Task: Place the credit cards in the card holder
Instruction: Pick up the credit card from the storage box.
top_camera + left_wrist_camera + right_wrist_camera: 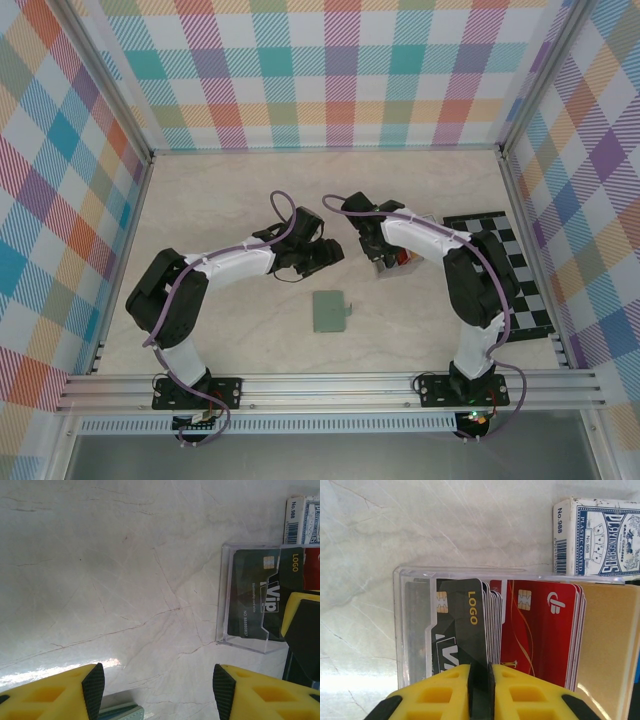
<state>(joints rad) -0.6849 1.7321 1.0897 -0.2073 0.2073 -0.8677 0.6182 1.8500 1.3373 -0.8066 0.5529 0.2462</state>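
Now the right gripper (481,680) has its jaws closing on the near edge of a dark card (462,625) that carries the word LOGO in yellow. This card is at the front of the credit cards (545,630), which sit in a clear tray (400,630). Grey-white cards are just behind it and red ones are at its 3 o'clock. I cannot tell if the dark card is already free of the tray. A white-and-blue playing-card pack (597,535) lies on the table (370,530) at 1 o'clock from the tray, just beside it.

Seen from above, the left gripper (318,252) hangs over bare table at 9 o'clock from the right gripper. Its jaws are apart and hold nothing.

The card holder (330,312), sage green, lies flat on the table. It is at 5 o'clock from the left gripper and 7 o'clock from the right gripper, and it is apart from both. A black-and-white checkerboard (515,290) lies at 3 o'clock from the right arm, partly under it.
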